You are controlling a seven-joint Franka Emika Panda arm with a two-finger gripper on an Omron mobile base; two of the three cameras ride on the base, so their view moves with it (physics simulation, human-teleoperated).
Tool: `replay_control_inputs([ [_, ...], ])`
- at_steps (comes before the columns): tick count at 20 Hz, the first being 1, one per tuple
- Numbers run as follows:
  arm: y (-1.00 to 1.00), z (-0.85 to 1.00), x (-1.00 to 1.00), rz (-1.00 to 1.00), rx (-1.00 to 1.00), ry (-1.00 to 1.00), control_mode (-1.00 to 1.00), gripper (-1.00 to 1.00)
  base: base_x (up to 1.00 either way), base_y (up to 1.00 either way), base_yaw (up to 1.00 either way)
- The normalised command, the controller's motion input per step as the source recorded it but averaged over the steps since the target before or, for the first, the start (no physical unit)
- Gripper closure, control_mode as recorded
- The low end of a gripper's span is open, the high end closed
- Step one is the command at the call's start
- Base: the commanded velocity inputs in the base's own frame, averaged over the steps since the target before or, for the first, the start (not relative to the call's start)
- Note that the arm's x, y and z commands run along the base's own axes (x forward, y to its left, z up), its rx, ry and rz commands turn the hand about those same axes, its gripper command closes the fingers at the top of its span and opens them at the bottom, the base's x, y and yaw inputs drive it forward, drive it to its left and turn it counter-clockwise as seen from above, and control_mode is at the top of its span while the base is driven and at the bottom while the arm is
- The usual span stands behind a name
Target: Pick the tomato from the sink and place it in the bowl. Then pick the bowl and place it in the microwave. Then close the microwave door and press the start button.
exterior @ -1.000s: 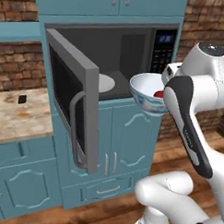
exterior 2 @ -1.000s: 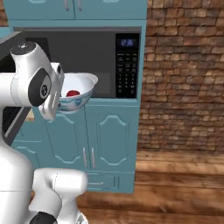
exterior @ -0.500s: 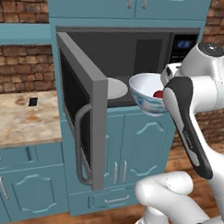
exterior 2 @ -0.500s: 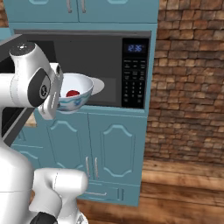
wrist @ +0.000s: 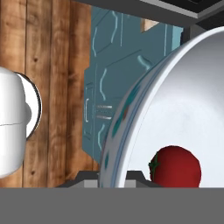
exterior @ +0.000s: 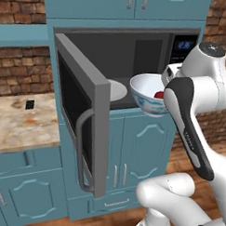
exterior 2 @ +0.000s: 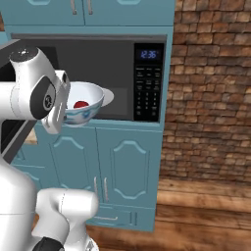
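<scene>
The tomato (exterior: 159,95) sits low inside the bowl (exterior: 148,91), a red ball against the white inside, close to the rim where the gripper (wrist: 113,176) has hold. In the hand view the tomato (wrist: 176,166) lies just past the fingers, and the bowl's (wrist: 183,100) rim runs straight up from between them, so the gripper is pinching that rim, one finger inside and one outside. The bowl is carried in the air, a little tilted, right in front of the microwave (exterior: 136,55), level with its lower edge and not yet inside. Seen from the other side the bowl (exterior 2: 84,103) hangs ahead of the hand with the tomato (exterior 2: 81,104) showing over its edge, and the dark cavity of the microwave (exterior 2: 98,68) is just beyond it. A white turntable (exterior: 114,90) lies on the microwave floor past the bowl. The door (exterior: 82,113) stands wide open off to the hand's left, its bar handle (exterior: 81,148) facing outward. The control panel (exterior 2: 148,83) with its lit clock is to the hand's right. Teal cabinet doors (exterior 2: 105,169) are below the bowl, and a wood floor (wrist: 48,70) lies under the hand.
</scene>
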Motion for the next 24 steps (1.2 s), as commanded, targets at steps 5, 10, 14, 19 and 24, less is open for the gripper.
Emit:
replay_control_inputs([
  [5, 0.00, 0.00, 0.00, 0.00, 0.00, 0.00, 1.00, 1.00, 0.00, 0.02, 0.00],
  [10, 0.00, 0.00, 0.00, 0.00, 0.00, 0.00, 1.00, 1.00, 0.00, 0.00, 0.00],
  [14, 0.00, 0.00, 0.00, 0.00, 0.00, 0.00, -1.00, 1.00, 0.00, 0.00, 0.00],
  [19, 0.00, 0.00, 0.00, 0.00, 0.00, 0.00, -1.00, 1.00, 0.00, 0.00, 0.00],
  [24, -0.05, -0.03, -0.08, -0.01, 0.00, -0.01, -1.00, 1.00, 0.00, 0.00, 0.00],
])
